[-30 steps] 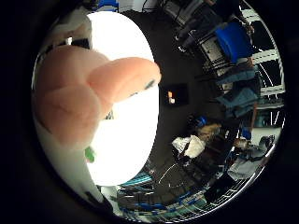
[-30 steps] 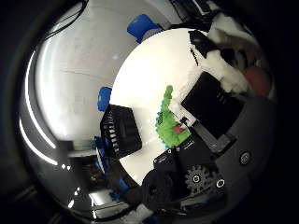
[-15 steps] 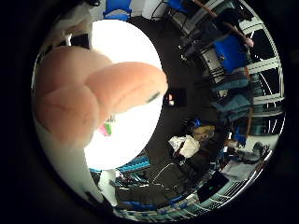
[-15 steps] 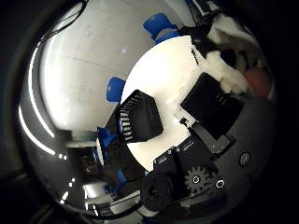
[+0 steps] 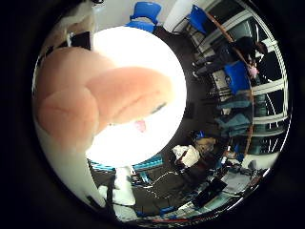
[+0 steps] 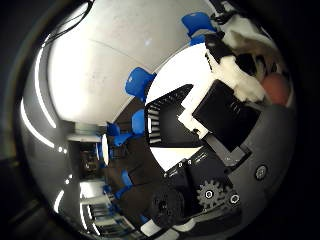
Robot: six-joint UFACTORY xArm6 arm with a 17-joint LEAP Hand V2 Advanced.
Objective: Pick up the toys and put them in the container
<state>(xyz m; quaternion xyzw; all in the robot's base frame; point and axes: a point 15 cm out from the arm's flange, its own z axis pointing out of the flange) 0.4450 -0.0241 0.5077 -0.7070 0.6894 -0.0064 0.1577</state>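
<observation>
A pink plush toy [image 5: 95, 102] fills much of the little finger side view, pressed close to my palm. My hand [image 6: 227, 107] has its white and black fingers curled round it; a bit of the pink toy [image 6: 276, 87] shows past them. Below lies a round white table [image 5: 143, 57]. A black slatted container [image 6: 167, 122] stands on that table, near the fingers in the thumb side view. A small pink thing [image 5: 140, 126] lies on the table beside the held toy; I cannot tell what it is.
Blue chairs [image 6: 139, 82] stand round the table, more of them [image 5: 145, 9] by the far wall. Bags and clutter [image 5: 188, 155] lie on the dark floor beside the table. Windows and desks line one side of the room.
The whole view has shifted, so the hand has moved with the pink toy. The green toy has left the thumb side view. The black container now shows larger and closer to the fingers.
</observation>
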